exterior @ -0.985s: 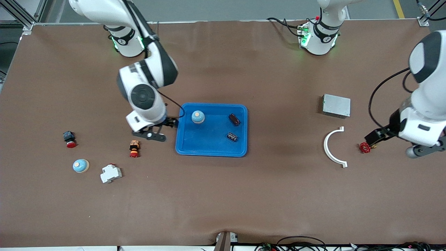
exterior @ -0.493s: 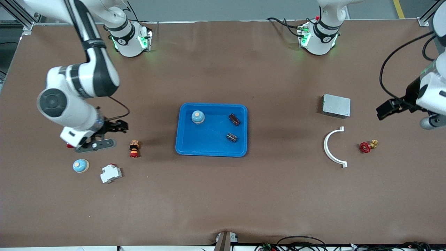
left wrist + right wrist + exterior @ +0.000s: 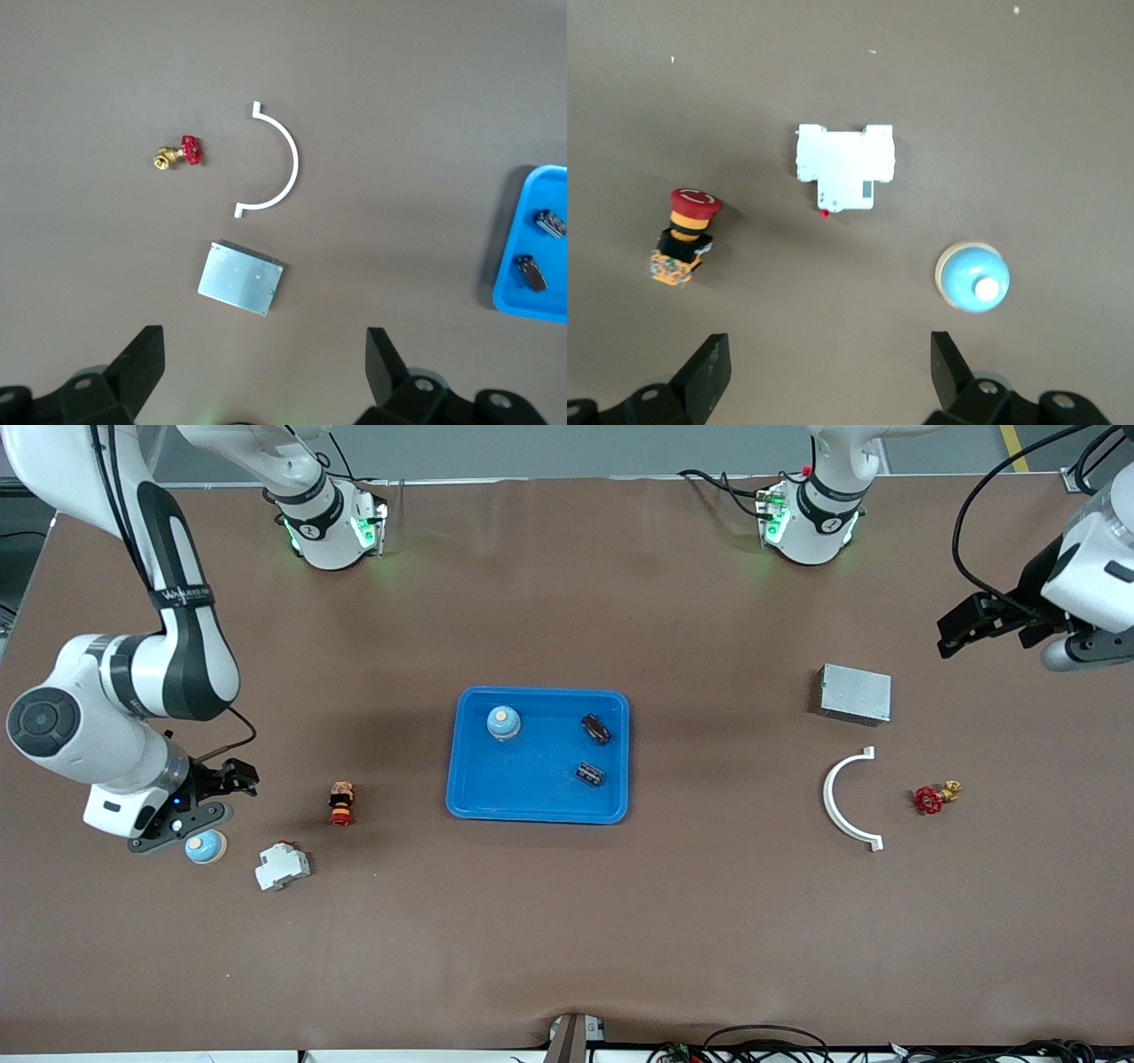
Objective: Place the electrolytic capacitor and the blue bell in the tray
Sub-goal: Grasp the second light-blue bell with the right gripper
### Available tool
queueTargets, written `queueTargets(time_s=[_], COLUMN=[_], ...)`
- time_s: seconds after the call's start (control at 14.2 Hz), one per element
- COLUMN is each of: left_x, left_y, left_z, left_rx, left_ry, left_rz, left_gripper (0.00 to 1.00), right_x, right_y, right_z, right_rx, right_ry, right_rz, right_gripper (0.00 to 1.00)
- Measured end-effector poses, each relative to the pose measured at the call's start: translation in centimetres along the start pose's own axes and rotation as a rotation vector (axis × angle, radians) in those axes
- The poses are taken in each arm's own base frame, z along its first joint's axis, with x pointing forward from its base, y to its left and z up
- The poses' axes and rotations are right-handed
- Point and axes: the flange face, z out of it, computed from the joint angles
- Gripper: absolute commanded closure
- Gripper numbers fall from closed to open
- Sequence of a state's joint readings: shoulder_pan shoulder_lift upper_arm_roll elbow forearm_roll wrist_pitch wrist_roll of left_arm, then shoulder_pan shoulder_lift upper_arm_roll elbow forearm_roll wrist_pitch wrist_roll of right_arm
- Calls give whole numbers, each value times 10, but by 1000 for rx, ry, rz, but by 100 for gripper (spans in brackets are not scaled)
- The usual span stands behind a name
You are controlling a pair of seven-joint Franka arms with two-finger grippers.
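Blue plastic tray [image 3: 469, 802] holds my bell [image 3: 503, 723]; right gripper [image 3: 232, 779] open over table, left gripper [image 3: 970, 627] open near grey metal box [image 3: 854, 693].

Mid-table: tray [image 3: 539, 802] holding bell [image 3: 503, 723] and two capacitors [image 3: 596, 728] [image 3: 590, 774]. Toward right arm's end: emergency-stop button [image 3: 340, 802], circuit breaker [image 3: 282, 866], second bell [image 3: 205, 847]. Toward left arm's end: metal box [image 3: 855, 693], curved bracket [image 3: 840, 800], valve [image 3: 932, 798].

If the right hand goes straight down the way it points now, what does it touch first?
Probably bare table. In the right wrist view the right hand points between the blue bell and the red emergency button, with the white breaker further along. Depth is uncertain; the bell lies closest.
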State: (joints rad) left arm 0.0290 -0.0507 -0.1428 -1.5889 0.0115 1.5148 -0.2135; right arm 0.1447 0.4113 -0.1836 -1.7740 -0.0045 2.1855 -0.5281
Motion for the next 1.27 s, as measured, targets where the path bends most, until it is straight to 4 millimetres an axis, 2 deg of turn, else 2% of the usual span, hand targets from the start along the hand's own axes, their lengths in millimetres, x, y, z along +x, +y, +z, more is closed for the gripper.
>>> queueTargets(time_s=[0.14, 0.35, 0.49, 0.7, 1.06, 1.27], left_x=[-9, -16, -18, -19, -19, -19], left_y=[-2, 3, 8, 13, 13, 13], left_z=[0, -2, -2, -2, -1, 0], left_rx=[-1, 1, 2, 3, 3, 3], left_ry=[-4, -5, -6, -6, -8, -9], left_rz=[3, 21, 38, 47, 63, 68], left_gripper=[0, 0, 0, 0, 0, 0], right_x=[6, -2, -7, -17, -23, -28], right_y=[18, 54, 71, 85, 90, 100], right_z=[19, 69, 92, 105, 115, 127], right_rx=[-3, 5, 2, 12, 44, 68], right_ry=[-14, -35, -21, -28, -22, -10], right_rz=[-39, -66, -89, -89, -79, -116], right_gripper=[0, 0, 0, 0, 0, 0])
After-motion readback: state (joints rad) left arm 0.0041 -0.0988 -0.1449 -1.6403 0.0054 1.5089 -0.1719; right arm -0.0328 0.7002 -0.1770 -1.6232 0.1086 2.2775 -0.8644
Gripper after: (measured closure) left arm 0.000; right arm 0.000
